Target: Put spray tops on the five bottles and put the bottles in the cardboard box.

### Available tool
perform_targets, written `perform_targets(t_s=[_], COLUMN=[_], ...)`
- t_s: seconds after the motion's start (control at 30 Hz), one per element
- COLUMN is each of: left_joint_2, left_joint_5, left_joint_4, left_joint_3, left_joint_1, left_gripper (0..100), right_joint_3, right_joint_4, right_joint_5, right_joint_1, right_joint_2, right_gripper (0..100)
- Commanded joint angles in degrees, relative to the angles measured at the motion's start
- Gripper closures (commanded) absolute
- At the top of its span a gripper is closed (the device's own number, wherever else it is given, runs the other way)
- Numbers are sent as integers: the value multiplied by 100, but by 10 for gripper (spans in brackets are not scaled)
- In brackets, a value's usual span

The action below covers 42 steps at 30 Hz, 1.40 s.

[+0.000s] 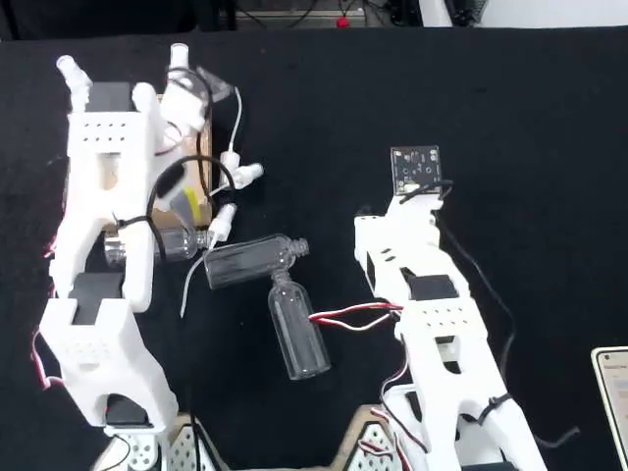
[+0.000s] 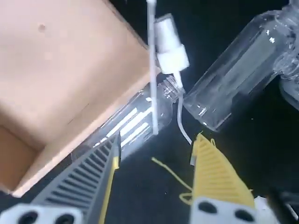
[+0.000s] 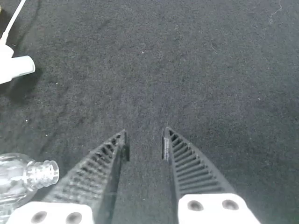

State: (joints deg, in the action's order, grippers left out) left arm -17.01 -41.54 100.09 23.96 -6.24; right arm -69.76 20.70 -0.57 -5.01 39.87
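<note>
Partway: three bottles [image 1: 247, 261] lie uncapped on table [image 1: 510, 118], spray tops [image 1: 241, 176] loose near cardboard box [image 2: 56, 70]; left gripper [image 2: 156, 139], right gripper [image 3: 145, 134] both spread, empty

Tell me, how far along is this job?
Looks partway done: three bottles lie uncapped outside the cardboard box, spray tops loose nearby. Nothing is in hand: left claw open above the bottle beside the box, right claw open over bare cloth. Capping and boxing remain.

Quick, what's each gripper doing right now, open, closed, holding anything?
Left gripper: open, holding nothing, by a bottle beside the cardboard box.
Right gripper: open, empty, over the black table.
</note>
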Motion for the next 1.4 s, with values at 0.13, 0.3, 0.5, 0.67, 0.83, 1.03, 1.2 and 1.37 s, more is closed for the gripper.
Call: perform_targets(t_s=[0.13, 0.3, 0.5, 0.67, 0.83, 1.03, 1.2, 1.37], left_joint_2=[352, 202, -158, 0, 369, 545, 492, 448], left_joint_5=[-53, 44, 158, 158, 158, 158, 158, 158], left_joint_4=[-633, -809, -800, -782, -791, -396, -308, -316], left_joint_3=[-514, -514, -453, -453, -462, -462, -523, -330], left_joint_1=[136, 295, 514, 576, 637, 1297, 1912, 1921], left_gripper=[755, 756, 923, 949, 950, 950, 950, 945], right_joint_3=[66, 66, 66, 66, 66, 66, 66, 57], right_joint_4=[-149, -149, -149, -149, -149, -158, -158, -158], right_joint_5=[44, 44, 44, 44, 44, 44, 44, 44], right_joint_1=[70, 70, 70, 70, 70, 70, 105, 114], right_joint_2=[-13, -13, -13, -13, -13, -13, -13, -4], right_gripper=[884, 884, 884, 884, 884, 884, 884, 884])
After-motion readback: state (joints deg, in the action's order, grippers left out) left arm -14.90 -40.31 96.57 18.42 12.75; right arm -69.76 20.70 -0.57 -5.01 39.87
